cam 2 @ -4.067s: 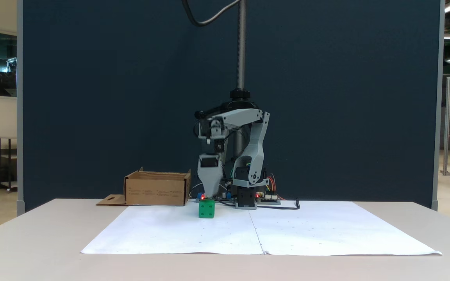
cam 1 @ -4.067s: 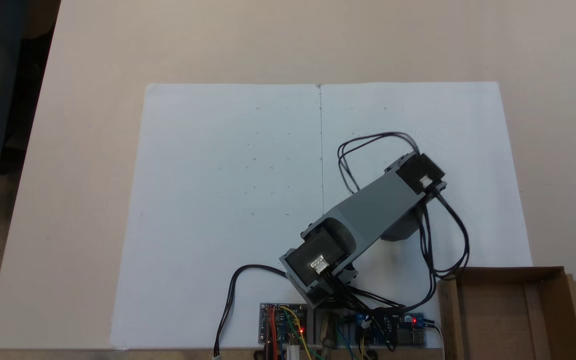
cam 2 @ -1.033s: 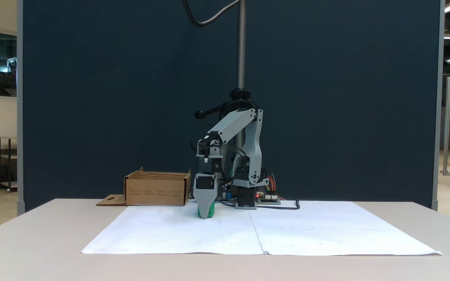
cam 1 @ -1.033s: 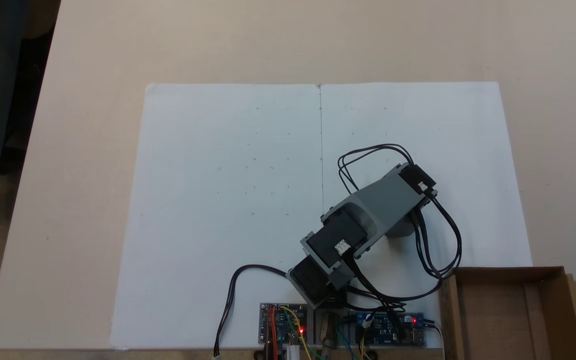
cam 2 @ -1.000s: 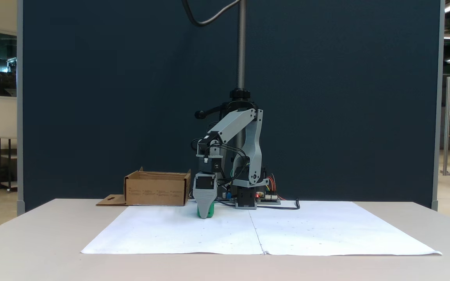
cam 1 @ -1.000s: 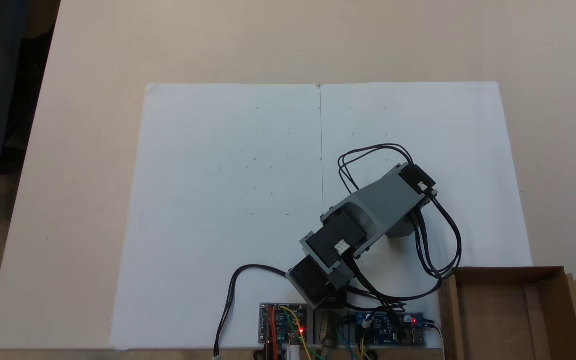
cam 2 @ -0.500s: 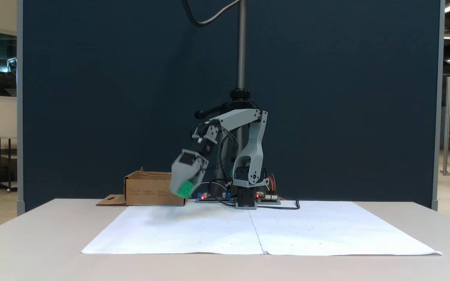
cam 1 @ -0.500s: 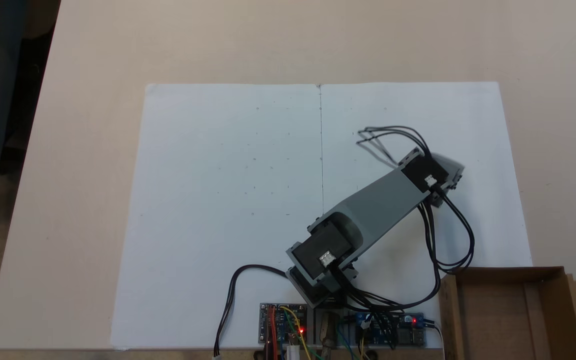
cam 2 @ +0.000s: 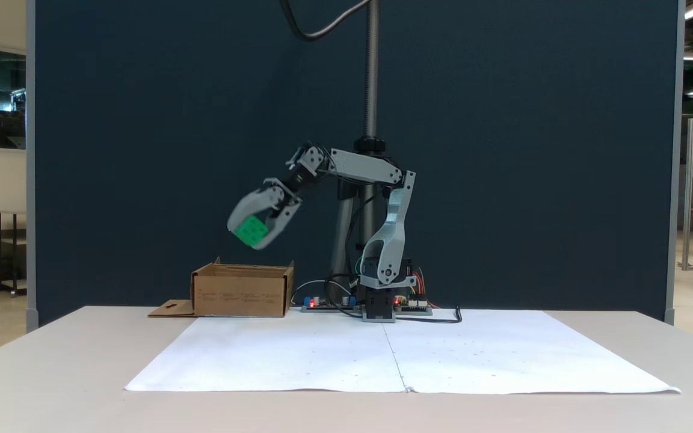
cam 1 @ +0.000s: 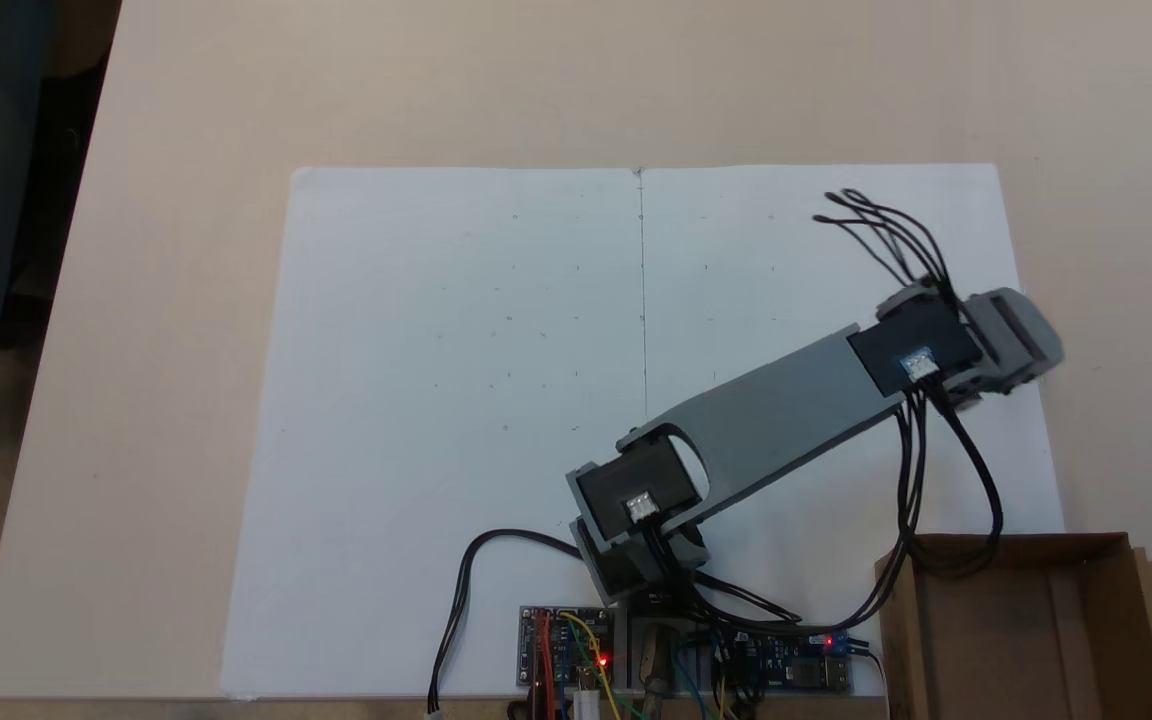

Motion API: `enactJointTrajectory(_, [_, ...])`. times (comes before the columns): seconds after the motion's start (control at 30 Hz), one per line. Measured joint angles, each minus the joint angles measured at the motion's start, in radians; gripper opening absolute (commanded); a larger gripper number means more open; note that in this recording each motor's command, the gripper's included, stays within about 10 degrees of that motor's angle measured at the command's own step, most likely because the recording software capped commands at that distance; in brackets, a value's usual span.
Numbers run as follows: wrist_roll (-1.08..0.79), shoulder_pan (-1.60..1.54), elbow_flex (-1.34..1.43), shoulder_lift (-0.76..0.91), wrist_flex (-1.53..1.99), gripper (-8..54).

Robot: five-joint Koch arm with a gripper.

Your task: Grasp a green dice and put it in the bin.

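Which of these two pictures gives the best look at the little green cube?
The fixed view from the table's side shows it best: the green dice is held in the gripper, raised above the bin. In the fixed view looking down, the arm's wrist covers it, so no green is visible there.

arm – grey plastic links | black servo blocks – white connectors | black cables looped

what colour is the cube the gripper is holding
Bright green. The dice shows best in a fixed view from the table's front, held above the bin.
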Motion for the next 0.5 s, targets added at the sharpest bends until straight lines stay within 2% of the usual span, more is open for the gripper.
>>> enactJointTrajectory(0.2, [0.006, 0.216, -0.152, -0.137, 0.014, 12.1])
enactJointTrajectory(0.5, [0.006, 0.457, -0.181, -0.183, 0.055, 12.1])
